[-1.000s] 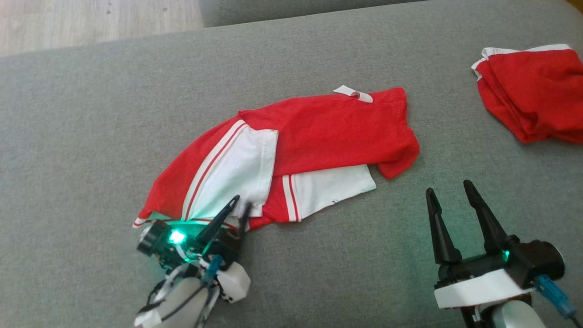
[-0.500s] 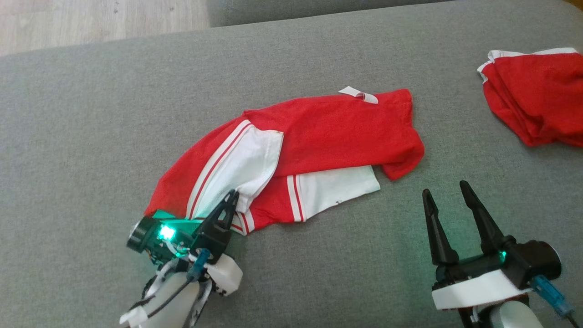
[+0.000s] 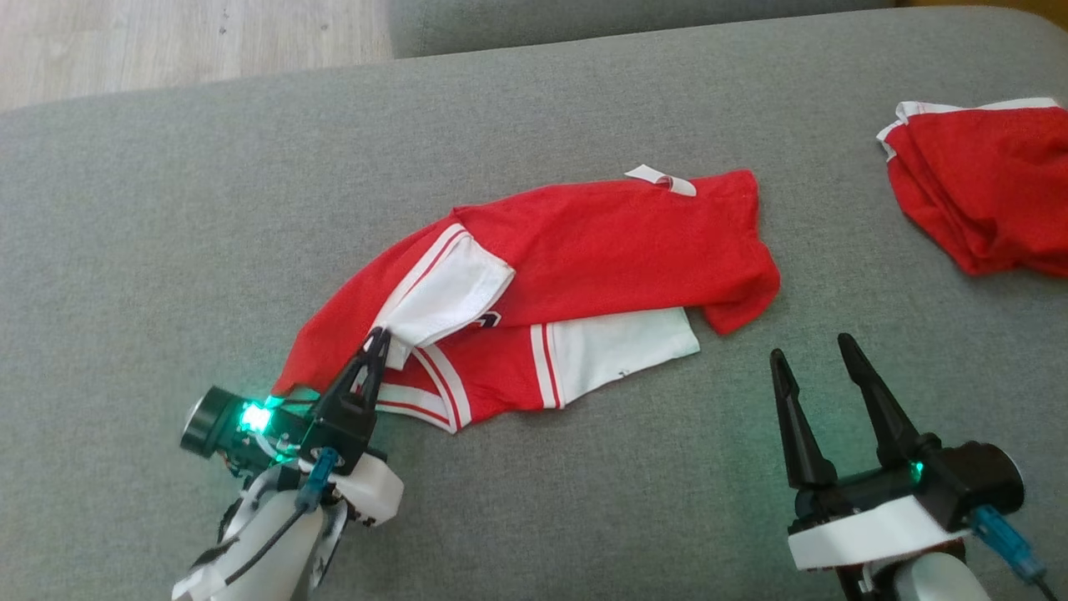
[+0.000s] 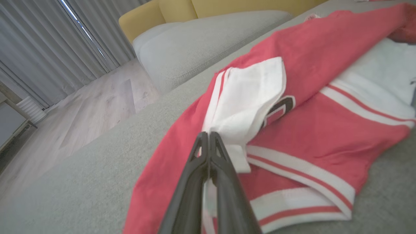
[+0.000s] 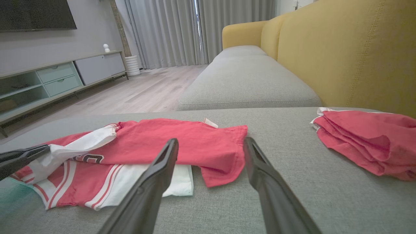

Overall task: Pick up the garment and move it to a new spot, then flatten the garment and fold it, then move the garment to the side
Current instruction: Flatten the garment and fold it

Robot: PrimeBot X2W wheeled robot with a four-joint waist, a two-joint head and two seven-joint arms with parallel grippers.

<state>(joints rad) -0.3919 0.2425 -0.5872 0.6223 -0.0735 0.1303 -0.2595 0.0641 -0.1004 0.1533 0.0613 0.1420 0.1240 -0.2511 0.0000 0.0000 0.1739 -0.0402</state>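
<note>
The left gripper (image 3: pixel 380 338) is clamping the crumpled red-and-white knit garment (image 3: pixel 601 250) by a white fold (image 3: pixel 442 296); the right gripper (image 3: pixel 809 346) is hovering, fingers apart.

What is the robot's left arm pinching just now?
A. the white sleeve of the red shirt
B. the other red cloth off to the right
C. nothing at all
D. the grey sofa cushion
A: the left end effector is shut on the white sleeve of the red shirt, and the cloth bunches at its tips.
</note>
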